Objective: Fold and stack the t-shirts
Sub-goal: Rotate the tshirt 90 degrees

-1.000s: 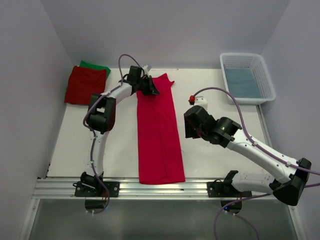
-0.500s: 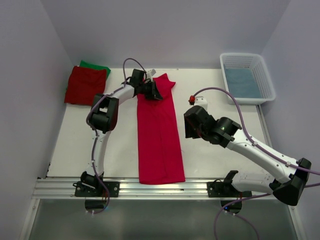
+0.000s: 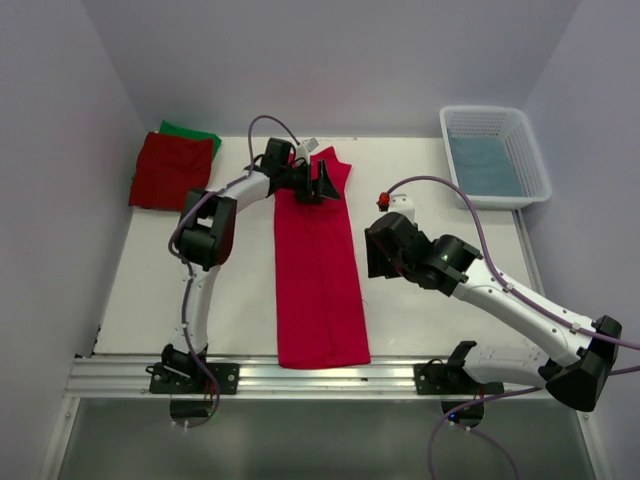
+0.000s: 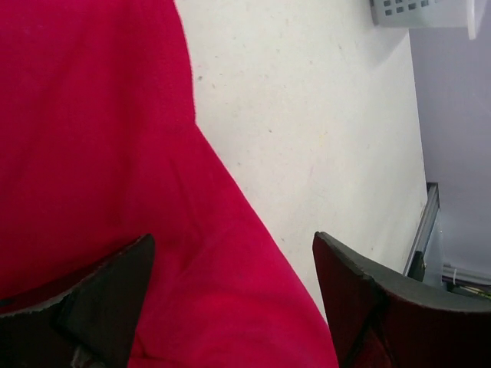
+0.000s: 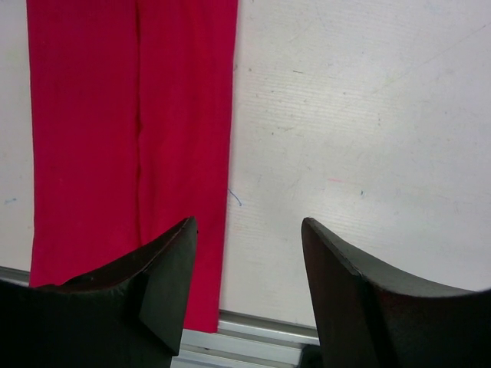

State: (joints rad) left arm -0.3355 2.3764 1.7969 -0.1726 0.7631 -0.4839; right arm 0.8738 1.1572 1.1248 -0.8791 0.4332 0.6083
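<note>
At the centre of the surface (image 3: 240, 270), the pink t-shirt (image 3: 318, 270) lies as a long strip, ready for cross-folding. The red t-shirt (image 3: 170, 170) tops the green t-shirt (image 3: 190, 131) at far left, starting the stack. The left tool (image 4: 232, 238) is spread over the strip's far end. The right tool (image 5: 247, 224) is spread beside it.

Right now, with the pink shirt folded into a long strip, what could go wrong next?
1. The left gripper is open just above the far end of the crimson-pink t-shirt. As it pulls away, a finger could snag the cloth and undo the lengthwise fold.
2. That far end looks uneven, with a corner poking out, so a crosswise fold may come out crooked.
</note>
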